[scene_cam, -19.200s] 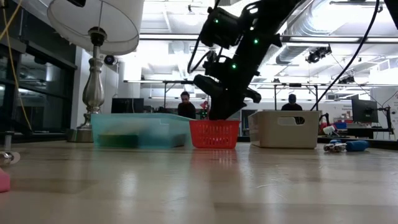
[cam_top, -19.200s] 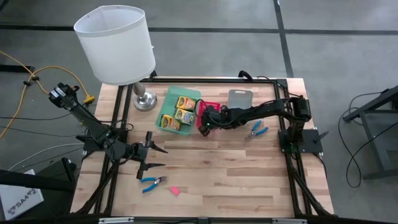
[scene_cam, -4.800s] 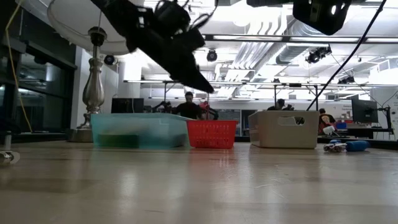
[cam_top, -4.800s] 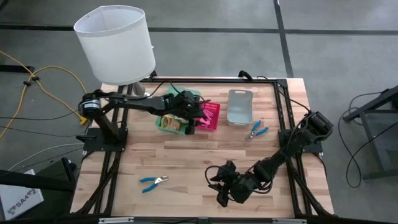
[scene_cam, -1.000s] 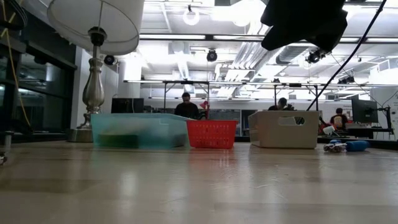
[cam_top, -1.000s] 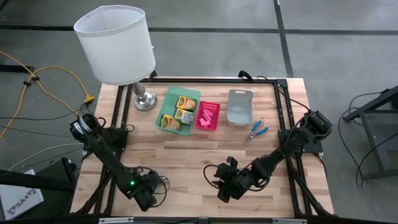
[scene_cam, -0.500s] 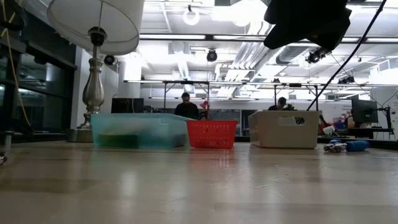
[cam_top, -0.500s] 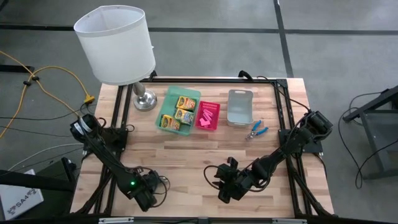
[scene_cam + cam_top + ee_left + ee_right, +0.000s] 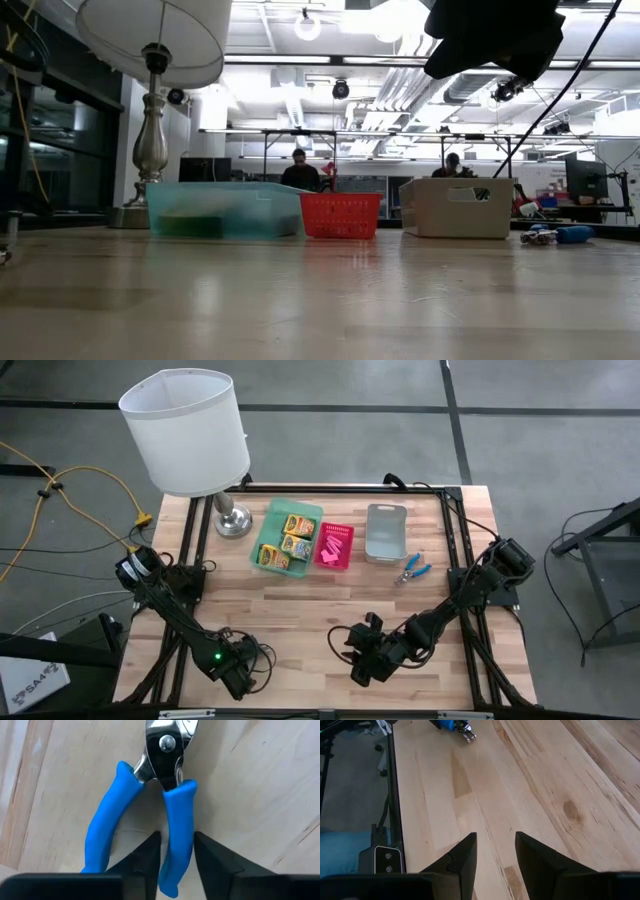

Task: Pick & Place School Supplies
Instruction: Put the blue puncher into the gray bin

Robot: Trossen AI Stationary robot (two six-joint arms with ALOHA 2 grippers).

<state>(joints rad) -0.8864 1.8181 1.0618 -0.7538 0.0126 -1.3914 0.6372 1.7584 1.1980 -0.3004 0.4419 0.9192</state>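
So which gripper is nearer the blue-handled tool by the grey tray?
Right. The right gripper hangs over the near middle of the table, diagonally off from the blue-handled tool; the left gripper is over the near-left corner.
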